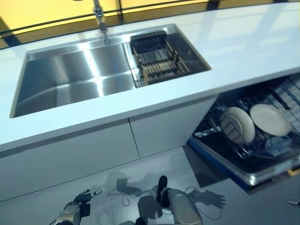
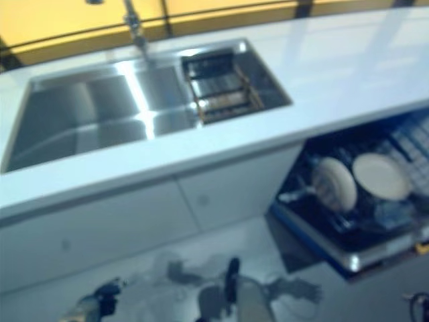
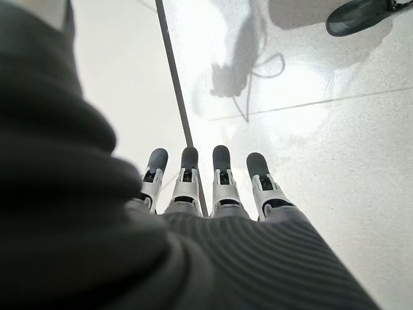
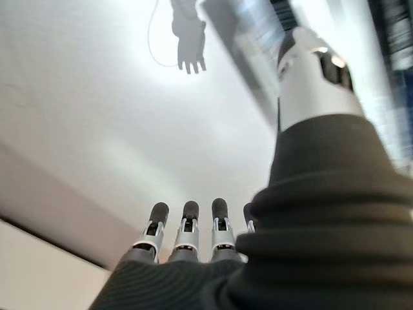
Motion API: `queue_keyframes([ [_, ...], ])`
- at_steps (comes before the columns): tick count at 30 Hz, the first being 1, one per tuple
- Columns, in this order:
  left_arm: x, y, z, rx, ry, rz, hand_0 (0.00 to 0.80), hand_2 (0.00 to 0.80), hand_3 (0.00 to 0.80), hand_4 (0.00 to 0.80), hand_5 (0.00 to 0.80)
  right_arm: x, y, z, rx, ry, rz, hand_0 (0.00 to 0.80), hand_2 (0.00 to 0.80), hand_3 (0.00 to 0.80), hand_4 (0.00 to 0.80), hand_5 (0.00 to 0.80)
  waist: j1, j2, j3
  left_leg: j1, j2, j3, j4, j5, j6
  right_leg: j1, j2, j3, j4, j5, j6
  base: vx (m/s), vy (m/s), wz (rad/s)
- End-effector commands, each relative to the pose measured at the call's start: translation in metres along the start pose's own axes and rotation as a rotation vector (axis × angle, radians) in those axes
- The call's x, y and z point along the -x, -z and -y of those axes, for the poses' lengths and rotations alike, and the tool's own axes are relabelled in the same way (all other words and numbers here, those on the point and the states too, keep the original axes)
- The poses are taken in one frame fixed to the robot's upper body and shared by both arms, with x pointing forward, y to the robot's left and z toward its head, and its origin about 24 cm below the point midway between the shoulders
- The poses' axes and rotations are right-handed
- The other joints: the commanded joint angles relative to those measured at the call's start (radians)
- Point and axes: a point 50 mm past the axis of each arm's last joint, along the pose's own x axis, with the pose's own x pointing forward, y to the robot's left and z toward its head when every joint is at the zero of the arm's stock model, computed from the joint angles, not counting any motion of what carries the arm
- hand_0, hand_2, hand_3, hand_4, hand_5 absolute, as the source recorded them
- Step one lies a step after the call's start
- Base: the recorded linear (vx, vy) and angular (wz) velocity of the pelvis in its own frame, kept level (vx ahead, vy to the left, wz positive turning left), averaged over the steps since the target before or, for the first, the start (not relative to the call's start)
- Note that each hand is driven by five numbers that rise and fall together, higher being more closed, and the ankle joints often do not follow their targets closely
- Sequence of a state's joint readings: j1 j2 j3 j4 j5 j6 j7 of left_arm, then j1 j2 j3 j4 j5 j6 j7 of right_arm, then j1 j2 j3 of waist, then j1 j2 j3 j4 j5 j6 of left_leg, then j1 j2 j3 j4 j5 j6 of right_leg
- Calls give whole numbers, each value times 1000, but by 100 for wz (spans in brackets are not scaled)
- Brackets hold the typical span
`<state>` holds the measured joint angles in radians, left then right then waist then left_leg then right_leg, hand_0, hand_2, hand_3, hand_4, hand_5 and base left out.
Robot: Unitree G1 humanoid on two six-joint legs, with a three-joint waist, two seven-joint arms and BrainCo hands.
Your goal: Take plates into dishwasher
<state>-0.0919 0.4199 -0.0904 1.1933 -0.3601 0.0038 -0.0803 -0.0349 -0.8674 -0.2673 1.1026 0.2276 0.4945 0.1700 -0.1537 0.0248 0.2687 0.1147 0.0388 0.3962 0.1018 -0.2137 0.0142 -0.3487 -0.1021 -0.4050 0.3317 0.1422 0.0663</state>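
I see two plates (image 1: 269, 119) standing on edge in the rack of the open dishwasher (image 1: 248, 171), under the white table (image 1: 243, 51) and well right of the sink (image 1: 70, 75). My left hand (image 3: 213, 187) hangs low over the floor, fingers straight, holding nothing. My right hand (image 4: 187, 239) is likewise relaxed and empty, well apart from the plates.

White countertop (image 1: 234, 51) with a steel sink (image 1: 70, 77) set in; dark wood-framed drying rack (image 1: 157, 58) sits in the sink's right part, faucet (image 1: 98, 16) at the back edge. Below right, pulled-out dishwasher rack (image 1: 243, 154) carries two white plates (image 1: 269, 119), standing on edge.
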Motion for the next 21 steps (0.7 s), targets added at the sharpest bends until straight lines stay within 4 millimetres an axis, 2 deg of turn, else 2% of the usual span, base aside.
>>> queue_keyframes([
  [1,5,17,-18,20,-47,-66,0,0,0,0,0,-7,19,-10,36,12,-66,0,0,0,0,0,62,-26,35,-64,9,-80,27,38,33,161,-179,145,31,-74,23,-315,-355,-38],
  [3,7,24,-21,35,-56,-83,0,0,0,0,0,-9,17,-20,52,1,-75,0,0,0,0,0,95,-34,26,-105,38,-71,76,41,22,236,-232,150,-72,-63,26,-300,-336,-40],
  [4,8,26,-25,53,-69,-86,0,0,0,0,0,-9,13,-26,72,1,-78,0,0,0,0,0,114,-42,20,-131,62,-54,116,34,11,269,-270,130,-147,-37,38,-287,-317,-77],
  [5,7,23,-26,78,-85,-76,0,0,0,0,0,-9,7,-33,79,-6,-77,0,0,0,0,0,126,-53,19,-144,82,-30,148,28,0,268,-309,113,-168,10,56,-296,-364,-111],
  [6,6,19,-26,96,-92,-66,0,0,0,0,0,-9,3,-38,85,-15,-78,0,0,0,0,0,134,-66,17,-147,97,4,173,25,-3,265,-322,78,-185,28,69,-173,-362,-129],
  [7,5,14,-26,105,-103,-59,0,0,0,0,0,-8,-1,-41,84,-15,-74,0,0,0,0,0,142,-75,16,-147,132,31,221,0,-12,273,-311,40,-206,23,83,-88,-357,-128],
  [8,4,11,-23,103,-112,-53,0,0,0,0,0,-7,-6,-41,67,9,-59,0,0,0,0,0,145,-78,15,-151,159,29,255,-8,-22,272,-301,39,-198,16,90,-25,-316,-106],
  [10,3,0,-19,114,-93,-15,0,0,0,0,0,-8,-5,-47,37,14,-49,0,0,0,0,0,125,-78,15,-147,173,23,258,-5,-30,236,-296,86,-149,37,107,-21,-237,-80],
  [13,1,-8,-8,55,-37,17,0,0,0,0,0,-13,12,-60,3,21,-34,0,0,0,0,0,107,-80,10,-130,176,18,218,30,-35,250,-265,102,-168,28,110,-57,-226,-15],
  [17,0,-15,-6,14,-19,21,0,0,0,0,0,-16,25,-66,-26,74,-42,0,0,0,0,0,87,-78,9,-110,170,25,165,52,-33,237,-255,98,-173,32,121,-76,-154,-6],
  [19,0,-15,-7,-12,-16,23,0,0,0,0,0,-17,30,-71,-61,80,-47,0,0,0,0,0,83,-73,15,-99,160,18,123,73,-32,227,-247,108,-167,36,125,-93,-132,-1],
  [21,1,-14,-16,-19,-38,11,0,0,0,0,0,-18,31,-78,-121,86,-33,0,0,0,0,0,82,-60,26,-92,147,28,84,90,-29,212,-245,89,-166,26,127,-177,-158,-3],
])
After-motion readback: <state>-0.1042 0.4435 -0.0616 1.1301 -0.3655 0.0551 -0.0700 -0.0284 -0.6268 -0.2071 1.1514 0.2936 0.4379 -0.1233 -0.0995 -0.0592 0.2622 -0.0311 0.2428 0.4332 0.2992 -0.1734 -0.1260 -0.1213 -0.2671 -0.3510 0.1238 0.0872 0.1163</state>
